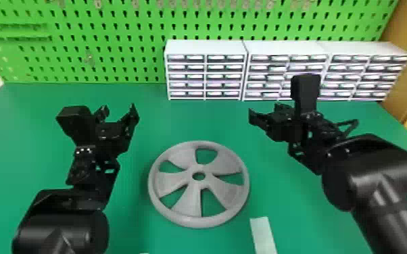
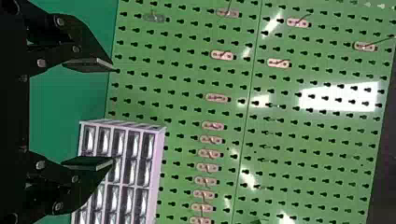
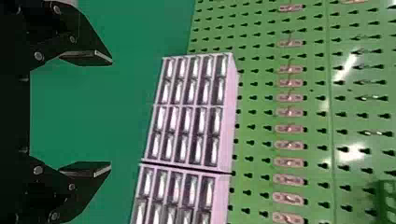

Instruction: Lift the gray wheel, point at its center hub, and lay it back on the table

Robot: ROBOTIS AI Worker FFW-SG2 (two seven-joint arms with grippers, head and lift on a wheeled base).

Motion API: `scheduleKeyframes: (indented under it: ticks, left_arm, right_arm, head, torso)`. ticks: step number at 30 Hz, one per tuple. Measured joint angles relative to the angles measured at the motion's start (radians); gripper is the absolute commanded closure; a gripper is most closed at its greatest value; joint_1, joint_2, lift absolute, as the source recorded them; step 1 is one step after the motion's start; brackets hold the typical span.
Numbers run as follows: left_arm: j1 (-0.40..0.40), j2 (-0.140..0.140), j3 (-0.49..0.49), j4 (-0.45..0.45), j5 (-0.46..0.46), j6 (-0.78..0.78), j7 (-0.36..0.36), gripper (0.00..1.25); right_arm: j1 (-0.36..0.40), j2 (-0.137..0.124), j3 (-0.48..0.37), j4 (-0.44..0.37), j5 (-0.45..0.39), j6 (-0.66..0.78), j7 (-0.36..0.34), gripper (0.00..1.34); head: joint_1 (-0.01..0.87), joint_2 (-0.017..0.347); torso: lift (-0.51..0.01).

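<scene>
Gray wheel (image 1: 188, 201) flat on green table (image 1: 128, 233); drawer cabinets (image 1: 209, 48) before green pegboard (image 1: 111, 44). Left claw (image 1: 118, 108), right claw (image 1: 263, 109) both spread.

The black arms (image 1: 91, 172) have rounded casings (image 1: 375, 169) and seemingly silvery screws (image 2: 41, 62).

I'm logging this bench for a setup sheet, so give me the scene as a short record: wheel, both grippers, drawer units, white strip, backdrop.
wheel: gray wheel, flat on the green table, between the two arms
left gripper: left gripper, open, nothing between its fingers
right gripper: right gripper, open, nothing between its fingers
drawer units: white drawer units, at the table's far edge
strip: white strip, nearer the robot than the wheel
backdrop: green pegboard
</scene>
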Motion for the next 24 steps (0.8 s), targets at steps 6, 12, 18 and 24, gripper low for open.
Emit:
scheduleKeyframes:
  ticks: [6, 12, 18, 24]
  left_arm:
    - [-0.001, 0.011, -0.005, -0.001, 0.003, 0.005, 0.000, 0.53]
    - [-0.004, 0.030, -0.018, -0.003, 0.013, 0.014, 0.000, 0.53]
    - [-0.011, 0.048, -0.032, -0.003, 0.017, 0.024, 0.001, 0.53]
    - [-0.016, 0.060, -0.043, -0.005, 0.017, 0.033, 0.002, 0.53]
  right_arm:
    - [-0.049, -0.062, 0.065, -0.027, -0.142, 0.123, -0.084, 0.47]
    - [-0.096, -0.131, 0.135, -0.031, -0.304, 0.189, -0.167, 0.47]
    - [-0.155, -0.193, 0.198, -0.013, -0.459, 0.241, -0.242, 0.47]
    - [-0.241, -0.243, 0.272, 0.039, -0.620, 0.284, -0.308, 0.47]
  head:
    - [0.692, 0.048]
    - [0.692, 0.048]
    - [0.692, 0.048]
    - [0.692, 0.048]
  torso:
    - [-0.096]
    - [-0.096]
    - [-0.096]
    - [-0.096]
